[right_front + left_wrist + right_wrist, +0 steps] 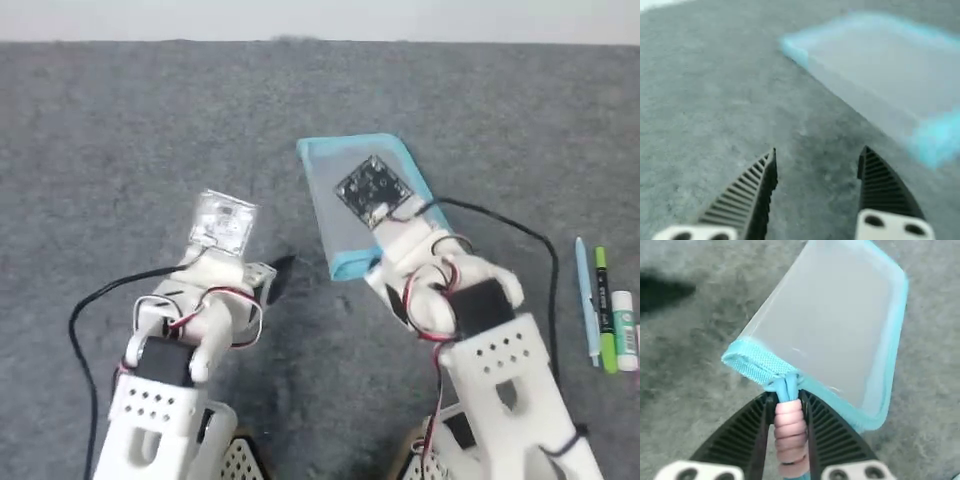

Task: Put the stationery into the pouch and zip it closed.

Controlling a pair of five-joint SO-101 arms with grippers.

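Right gripper (786, 395) is clenched on the pink zipper pull (789, 432) at the pouch (345, 215) corner toward 6 o'clock. Pouch is held up by that corner near centre of table (120, 120) and looks empty. Stationery (603, 310) is well apart at the 3 o'clock edge. Likely step: unzip. Pull straight along the zipper line. Left gripper (818, 150) should pin the pouch or it drags. It hovers at the pouch's 9 o'clock, jaws spread, holding nothing.

I count one pouch (340, 215). It has one pink zip pull (790, 435). I have two grippers: one left gripper (817, 152) and one right gripper (787, 396). On the right side I count three stationery things: one blue pen (585, 300), one green pen (605, 310) and one white glue stick (627, 330). There is one grey mat (120, 150).
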